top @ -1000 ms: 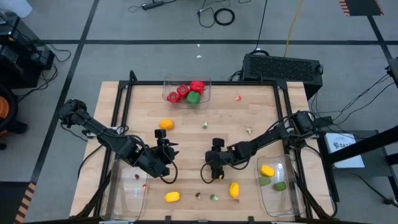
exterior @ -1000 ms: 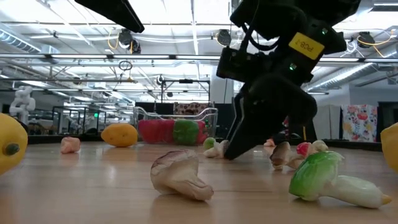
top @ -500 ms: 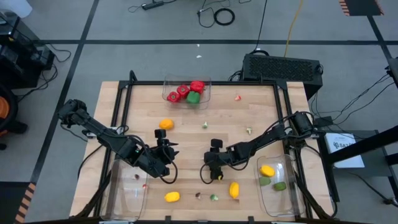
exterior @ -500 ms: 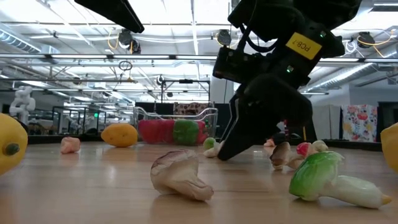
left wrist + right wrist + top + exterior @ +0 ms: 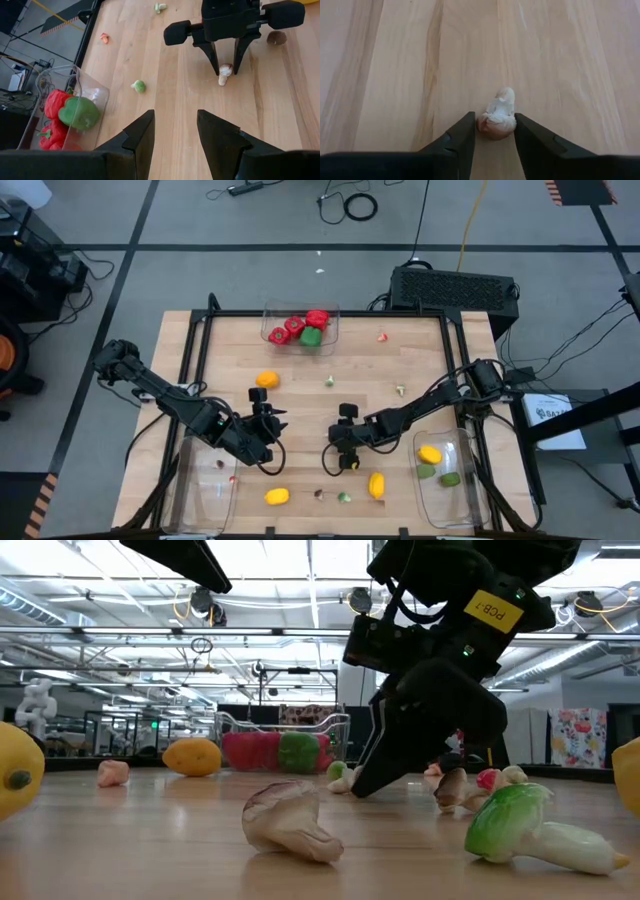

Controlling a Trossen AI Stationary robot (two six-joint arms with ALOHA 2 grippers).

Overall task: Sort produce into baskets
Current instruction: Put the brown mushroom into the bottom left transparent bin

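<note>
My right gripper (image 5: pixel 495 134) stands low over the middle of the table (image 5: pixel 300 410), fingers down on either side of a small toy mushroom (image 5: pixel 497 119) with a brown cap and white stem. My left gripper (image 5: pixel 175 135) hovers open to the table's left of it (image 5: pixel 262 442), holding nothing. Red and green peppers (image 5: pixel 303 328) lie in the clear basket (image 5: pixel 335 330) at the far edge. A lemon and limes (image 5: pixel 436 463) lie in the near right basket (image 5: pixel 468 500). The near left basket (image 5: pixel 190 490) holds tiny bits. My right gripper is closing its two fingers around the mushroom's brown cap (image 5: pixel 492 126). The fingers slant down from the table's right side. The mushroom lies on the table, its white stem pointing away from the gripper.
Loose on the table are an orange fruit (image 5: pixel 267 379), two lemons (image 5: pixel 277 496) (image 5: pixel 376 485), another mushroom (image 5: pixel 290 825) and a green-leafed white vegetable (image 5: pixel 520 825) near the front edge. Small bits (image 5: pixel 382 336) (image 5: pixel 400 390) lie toward the far right.
My right gripper has stayed over the mushroom. In the low view its finger's tip has come down a little. The mushroom lies where it was.
</note>
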